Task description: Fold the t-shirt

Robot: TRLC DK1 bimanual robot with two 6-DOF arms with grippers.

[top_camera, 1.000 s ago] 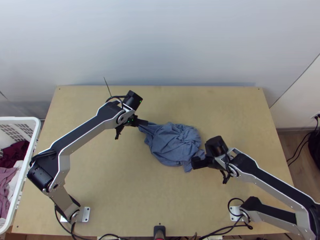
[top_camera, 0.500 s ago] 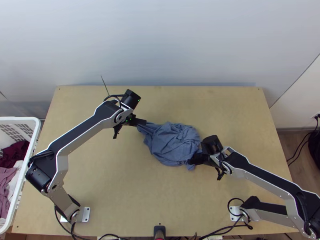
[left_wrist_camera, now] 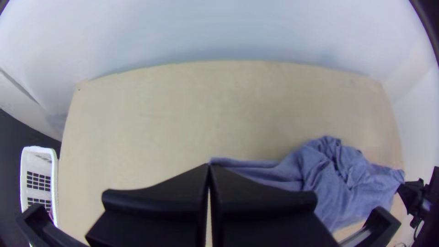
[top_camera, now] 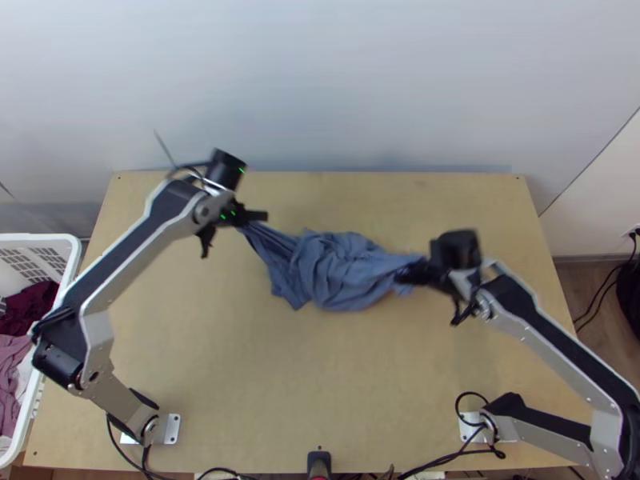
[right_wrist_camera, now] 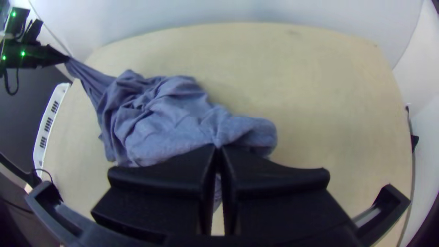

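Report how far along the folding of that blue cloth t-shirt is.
Done: the blue cloth t-shirt is gripped at two ends.
In hand: the black left gripper and black right gripper hold it between them, bunched and wrinkled.
Left: probably spreading it flat, then all the folding; no neat fold shows.

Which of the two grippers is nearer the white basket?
The left gripper: it pinches the blue cloth on the side toward the basket, the right gripper on the far side.

Soft light, faint shadows, pale sheen on wall (top_camera: pixel 336 80), bowed wrist-view edges
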